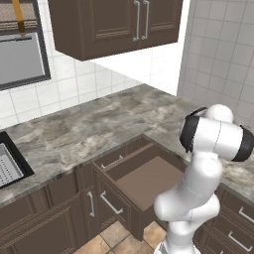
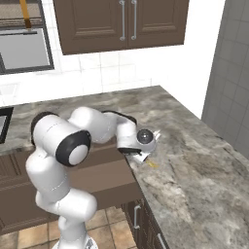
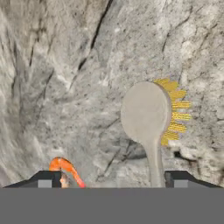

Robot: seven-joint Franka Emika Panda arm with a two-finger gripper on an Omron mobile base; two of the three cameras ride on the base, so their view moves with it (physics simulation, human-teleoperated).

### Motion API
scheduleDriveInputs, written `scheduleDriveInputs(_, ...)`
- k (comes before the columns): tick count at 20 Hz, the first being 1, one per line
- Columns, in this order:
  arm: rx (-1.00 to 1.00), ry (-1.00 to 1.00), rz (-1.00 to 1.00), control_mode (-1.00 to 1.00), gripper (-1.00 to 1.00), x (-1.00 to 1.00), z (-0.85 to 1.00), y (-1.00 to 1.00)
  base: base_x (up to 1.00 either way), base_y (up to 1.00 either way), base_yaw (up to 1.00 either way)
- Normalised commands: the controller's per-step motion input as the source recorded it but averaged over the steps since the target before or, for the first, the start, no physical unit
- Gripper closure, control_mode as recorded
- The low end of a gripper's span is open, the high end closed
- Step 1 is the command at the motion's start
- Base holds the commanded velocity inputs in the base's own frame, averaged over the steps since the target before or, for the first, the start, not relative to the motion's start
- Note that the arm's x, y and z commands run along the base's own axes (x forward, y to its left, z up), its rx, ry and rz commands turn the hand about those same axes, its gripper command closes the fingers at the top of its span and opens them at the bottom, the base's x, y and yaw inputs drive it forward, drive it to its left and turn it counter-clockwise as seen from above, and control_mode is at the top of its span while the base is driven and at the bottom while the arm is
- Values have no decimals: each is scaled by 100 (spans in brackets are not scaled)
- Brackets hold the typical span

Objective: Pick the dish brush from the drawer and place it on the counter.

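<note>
sink [image 1: 7, 166]: a dark basin with a ribbed insert is seen at the far left of the left base view, set into the counter.
window [image 1: 20, 62]: a grey framed pane is seen on the tiled wall, upper left.
wall cabinets [image 1: 114, 25]: dark brown doors with silver bar handles are hung above the worktop.
counter [image 1: 84, 129]: grey-and-beige marbled stone is run along the wall and turned at the corner, over dark cabinets.
drawer [image 1: 146, 181]: pulled open below the counter edge; its lighter brown floor is exposed, and a silver bar handle is seen on its front.
arm: reached from the base across the open drawer to the counter on the right side of the corner.
gripper [image 2: 146, 154]: held low over the stone, just past the drawer's edge. in the hand view [image 3: 113, 183] the two dark tips are spread wide apart; the brush handle is seen by the right tip, but a grip cannot be told.
orange object [image 3: 68, 169]: small and curled, seen beside the left fingertip in the hand view.
dish brush [image 3: 146, 116]: seen above the marbled counter, round pale head outward, yellow bristles along its right edge, slim handle run down toward the right fingertip.
</note>
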Motion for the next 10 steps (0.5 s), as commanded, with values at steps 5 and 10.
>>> scheduleDriveInputs(5,-9,-5,16,-100,-100,16,87,48,0,0,0)
scheduleDriveInputs(10,-31,0,21,-100,-100,18,71,34,0,0,0)
